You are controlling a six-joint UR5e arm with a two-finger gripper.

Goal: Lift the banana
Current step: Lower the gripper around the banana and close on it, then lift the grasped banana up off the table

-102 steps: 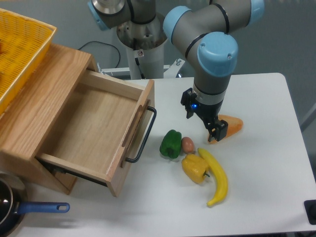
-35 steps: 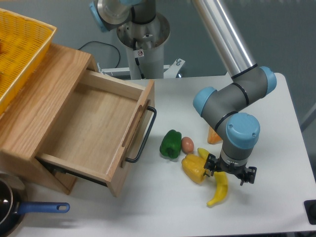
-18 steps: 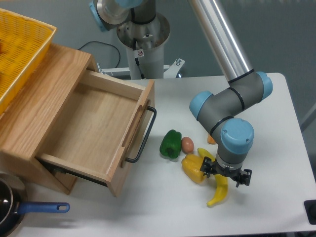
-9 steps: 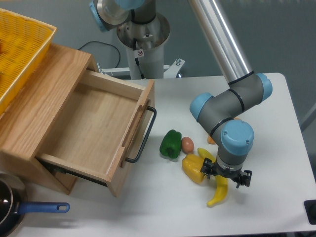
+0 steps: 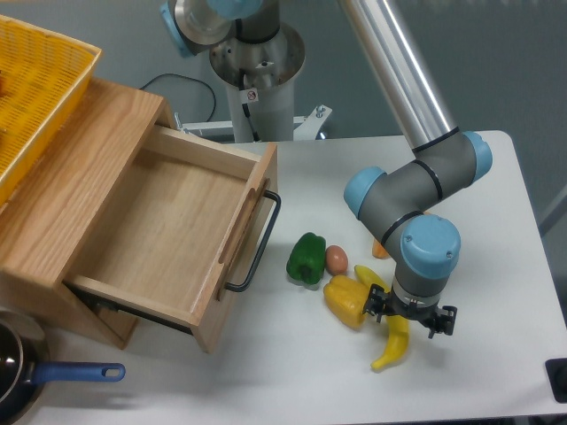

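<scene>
Right of the open wooden drawer point(image 5: 168, 239), on the white table point(image 5: 496, 177), the banana point(image 5: 392, 343) lies flat with its curved length running from beside the yellow bell pepper point(image 5: 347, 301) down toward the table's front edge. Upper end of the banana shows at the pepper's right shoulder; lower tip points toward the front edge. Mid-section is hidden under the arm's wrist.

The gripper point(image 5: 409, 317) sits directly over the banana's middle, pointing straight down. Black finger parts stick out on either side of the banana, just right of the pepper. Fingers straddle the fruit, but the gripper is open; the banana is not clamped, the fingers are merely spread over it. Banana appears to rest on the table.

Green bell pepper point(image 5: 306, 258) stands between the drawer's black handle point(image 5: 257, 248) and the banana group. A small brownish egg-shaped piece point(image 5: 337, 258) touches the green pepper's right side, just above the yellow pepper. An orange piece point(image 5: 380, 249) peeks out behind the arm's elbow, farther from the drawer.

Yellow basket point(image 5: 35, 97) sits on the drawer cabinet's top. A blue-handled pan point(image 5: 53, 376) lies in front of the cabinet.
</scene>
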